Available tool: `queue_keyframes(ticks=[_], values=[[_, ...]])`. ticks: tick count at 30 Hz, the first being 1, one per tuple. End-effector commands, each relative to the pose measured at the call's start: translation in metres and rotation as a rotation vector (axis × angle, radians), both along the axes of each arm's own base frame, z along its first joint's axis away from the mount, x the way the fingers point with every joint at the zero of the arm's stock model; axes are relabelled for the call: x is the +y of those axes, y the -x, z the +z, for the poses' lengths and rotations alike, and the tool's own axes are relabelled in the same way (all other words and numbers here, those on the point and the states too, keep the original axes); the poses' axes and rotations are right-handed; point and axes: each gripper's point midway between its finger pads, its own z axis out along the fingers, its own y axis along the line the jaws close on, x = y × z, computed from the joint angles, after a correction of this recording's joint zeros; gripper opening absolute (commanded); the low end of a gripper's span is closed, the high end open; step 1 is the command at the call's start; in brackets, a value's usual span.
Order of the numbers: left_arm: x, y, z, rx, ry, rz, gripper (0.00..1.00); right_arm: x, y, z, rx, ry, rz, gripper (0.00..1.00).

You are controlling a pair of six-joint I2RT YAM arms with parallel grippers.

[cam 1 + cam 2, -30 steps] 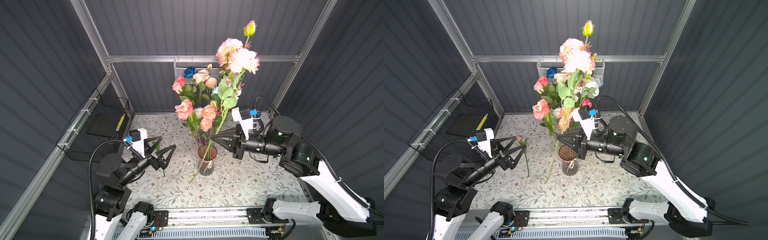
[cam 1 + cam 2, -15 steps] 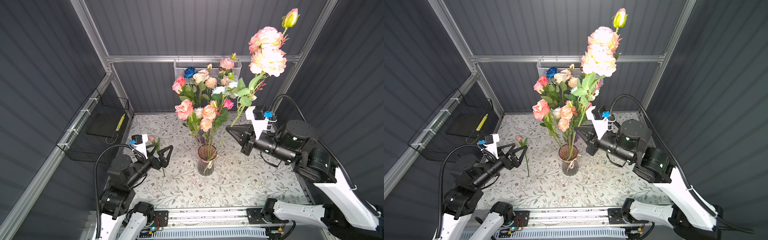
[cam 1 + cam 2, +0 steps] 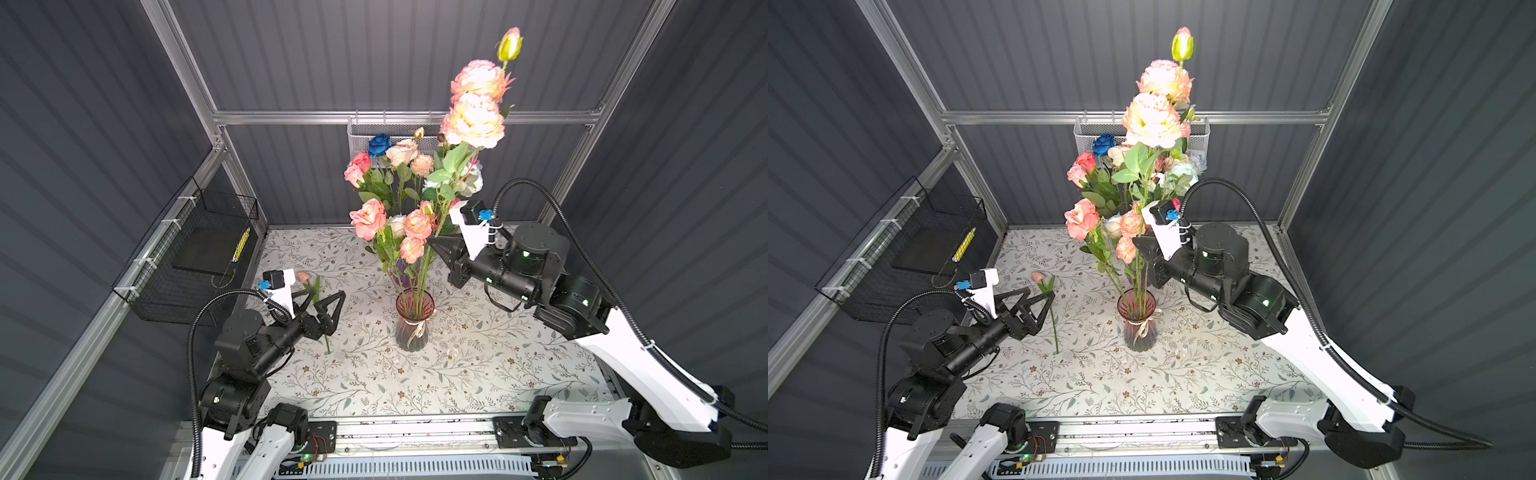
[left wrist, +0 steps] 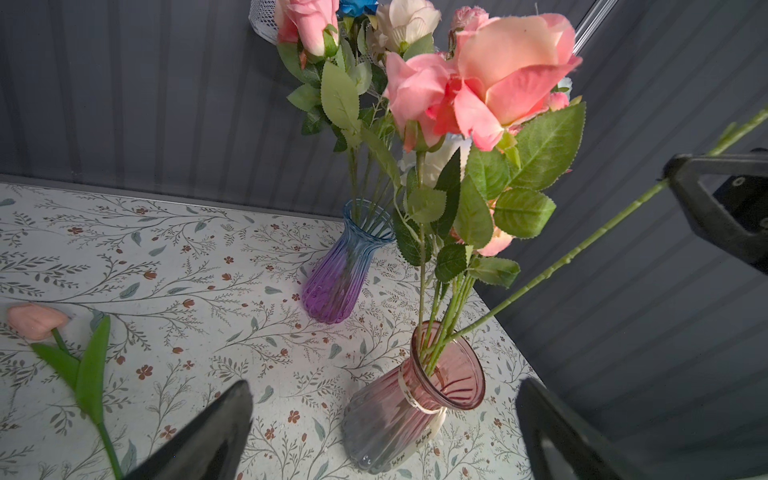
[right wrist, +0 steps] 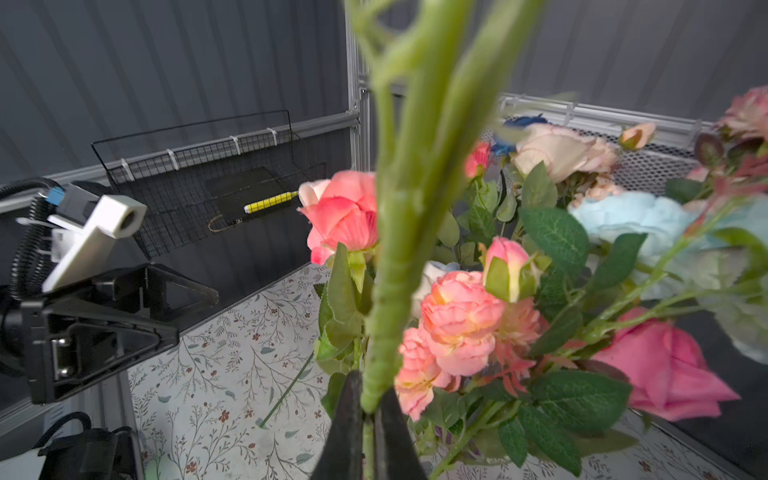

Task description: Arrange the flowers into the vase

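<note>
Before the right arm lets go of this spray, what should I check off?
1. Right gripper jaws shut on the peony spray stem: ok.
2. Stem end inside the pink vase mouth: ok.
3. Stem resting on the vase bottom: cannot tell.
4. Left gripper jaws open, holding nothing: ok.
5. Tulip in a vase: not ok, it lies on the table.

VASES: 2 (pink vase (image 3: pixel 413 328), blue-purple vase (image 4: pixel 338 270)) | WIRE BASKETS: 2 (black basket (image 3: pixel 160 274), white mesh basket (image 3: pixel 359 137)) | tall peony spray (image 3: pixel 473 120): 1 | deep blue rose (image 3: pixel 379 144): 1 | loose tulip (image 3: pixel 1038 276): 1 | patterned table (image 3: pixel 478 374): 1
</note>
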Motion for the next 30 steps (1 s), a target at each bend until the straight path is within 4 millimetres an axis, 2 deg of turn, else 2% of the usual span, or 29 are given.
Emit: queue_keyframes(ticks=[1, 3, 6, 8, 10, 12, 13, 20, 25, 28, 30], values=[[0.001, 0.0, -0.004, 0.017, 0.004, 0.009, 1.0, 0.008, -0.008, -0.023, 0.042, -0.016, -0.005, 0.0], [0.002, 0.0, -0.004, 0.02, 0.002, 0.015, 1.0, 0.012, -0.01, -0.046, 0.094, -0.006, -0.006, 0.0], [0.004, -0.001, -0.006, 0.026, -0.002, 0.027, 1.0, 0.015, -0.008, -0.074, 0.169, -0.005, 0.0, 0.1], [0.005, -0.002, -0.007, 0.03, -0.001, 0.033, 1.0, 0.015, -0.004, -0.083, 0.201, -0.015, 0.013, 0.23], [0.005, -0.003, -0.008, 0.036, -0.003, 0.039, 1.0, 0.012, 0.001, -0.087, 0.221, -0.036, 0.019, 0.41], [0.005, -0.004, -0.01, 0.045, -0.001, 0.043, 1.0, 0.01, 0.006, -0.091, 0.229, -0.054, 0.03, 0.55], [0.005, -0.005, -0.01, 0.048, 0.003, 0.043, 1.0, 0.003, 0.013, -0.082, 0.213, -0.089, 0.038, 0.61], [0.007, -0.012, -0.023, 0.094, 0.009, 0.071, 1.0, -0.015, 0.038, -0.069, 0.212, -0.178, 0.075, 0.69], [0.021, -0.027, -0.051, 0.195, -0.014, 0.181, 0.97, -0.035, 0.054, -0.064, 0.207, -0.23, 0.074, 0.71], [0.034, -0.042, -0.086, 0.33, -0.062, 0.291, 0.81, -0.046, 0.062, -0.063, 0.209, -0.257, 0.072, 0.71], [0.042, -0.054, -0.12, 0.437, -0.12, 0.359, 0.68, -0.049, 0.067, -0.065, 0.212, -0.262, 0.081, 0.71]])
